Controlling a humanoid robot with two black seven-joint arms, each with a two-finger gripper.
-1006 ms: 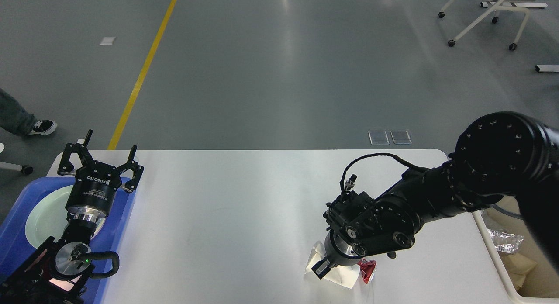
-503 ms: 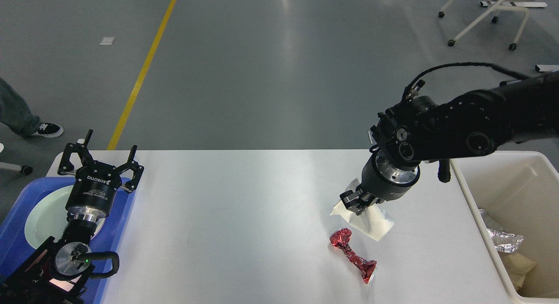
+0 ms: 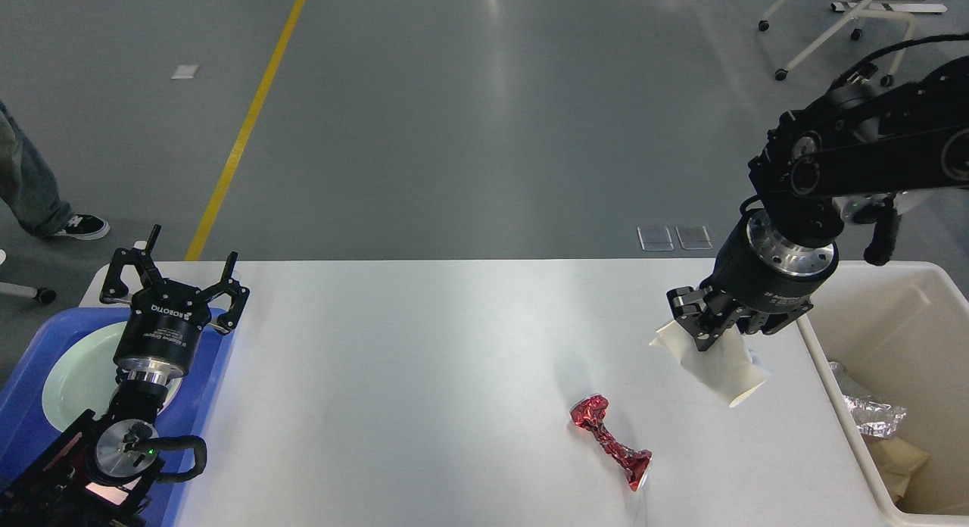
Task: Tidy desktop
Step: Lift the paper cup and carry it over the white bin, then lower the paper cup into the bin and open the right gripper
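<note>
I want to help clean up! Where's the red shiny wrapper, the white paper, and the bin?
red shiny wrapper (image 3: 610, 441), head view, its twisted middle.
white paper (image 3: 719, 372), head view, the part hanging below the right gripper's fingers.
bin (image 3: 824, 379), head view, its left rim.

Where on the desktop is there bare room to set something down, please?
The desktop is bare between the blue tray and the red foil wrapper. It is crowded on the right, where the right tool carries white paper beside the bin.
</note>
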